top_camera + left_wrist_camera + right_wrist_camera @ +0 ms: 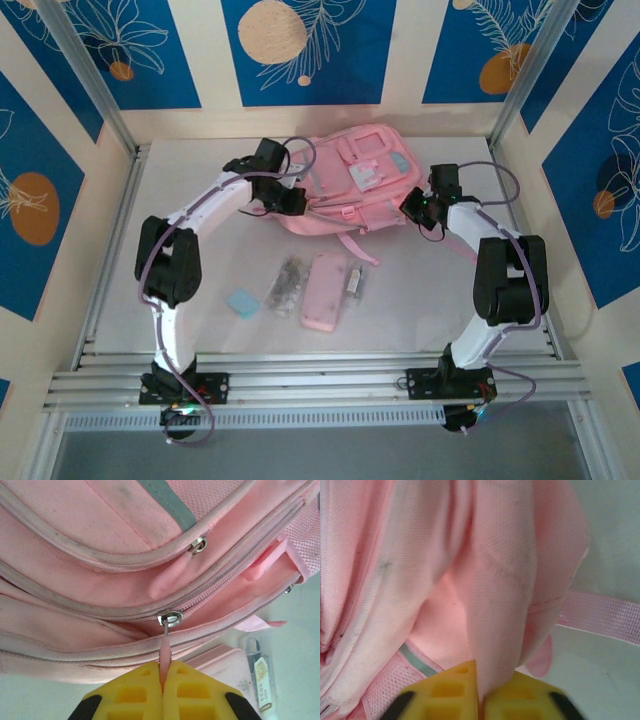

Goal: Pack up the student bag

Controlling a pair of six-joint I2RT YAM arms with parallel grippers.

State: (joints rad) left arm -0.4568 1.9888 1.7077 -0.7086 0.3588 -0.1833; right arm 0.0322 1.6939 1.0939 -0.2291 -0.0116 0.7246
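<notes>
Pink student bag (355, 180) lies at far centre of the desk (420, 300), between the two arms. At its left side the left claw (163, 672) is clenched on a pink zipper pull (164, 650); the right claw (481, 682) pinches a fold of bag fabric.

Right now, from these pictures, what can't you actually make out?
Inside of the student bag: its pink fabric covers it in all three views.
Contents of the small clear pouch: top view, too small.
Print on the clear packet: left wrist view, blurred.
The pink pencil case: left wrist view, partly behind the left gripper, shut on the zipper pull.
Tips of the right gripper: right wrist view, blurred, buried in pinched bag fabric.
</notes>
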